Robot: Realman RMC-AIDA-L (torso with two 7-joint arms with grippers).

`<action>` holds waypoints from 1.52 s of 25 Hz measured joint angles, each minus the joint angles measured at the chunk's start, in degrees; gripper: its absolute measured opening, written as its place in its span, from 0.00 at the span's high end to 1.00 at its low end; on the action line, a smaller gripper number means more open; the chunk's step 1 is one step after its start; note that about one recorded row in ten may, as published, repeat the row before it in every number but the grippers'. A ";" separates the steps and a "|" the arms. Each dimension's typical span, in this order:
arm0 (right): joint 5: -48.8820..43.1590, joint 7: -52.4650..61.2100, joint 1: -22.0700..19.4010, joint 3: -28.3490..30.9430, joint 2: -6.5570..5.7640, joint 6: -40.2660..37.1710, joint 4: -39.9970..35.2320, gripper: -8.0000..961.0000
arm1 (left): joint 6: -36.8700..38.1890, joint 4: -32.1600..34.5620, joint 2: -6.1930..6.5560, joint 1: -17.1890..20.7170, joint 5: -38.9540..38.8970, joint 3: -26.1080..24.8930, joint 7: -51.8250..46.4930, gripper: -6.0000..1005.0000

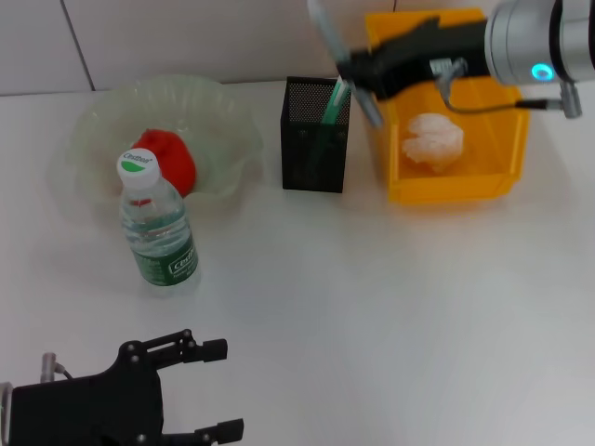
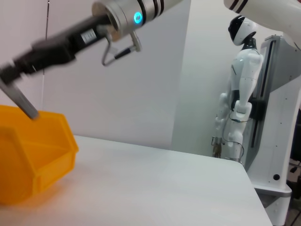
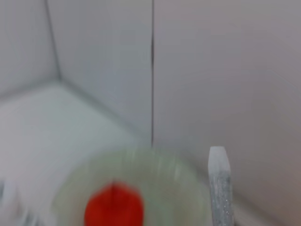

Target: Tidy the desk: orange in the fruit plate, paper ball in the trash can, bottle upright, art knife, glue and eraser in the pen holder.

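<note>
The yellow-orange trash can (image 2: 33,157) sat on the white bench (image 2: 155,188). Above the can reached the right arm (image 2: 89,30), its gripper (image 2: 11,77) holding a grey glue stick (image 2: 21,101) slanted toward the can's rim. Well beyond the can stood a white humanoid robot (image 2: 240,89).

Little can be read. The bottle (image 1: 158,223) carries a green label with white lettering — it seems to begin "Ce", the rest too small to make out — and a green mark on its white cap, also illegible.
</note>
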 joint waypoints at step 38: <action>10.82 -11.25 -0.25 -28.45 0.33 52.11 23.54 0.74 | 1.13 0.44 0.15 -0.04 0.27 -0.24 -1.58 0.19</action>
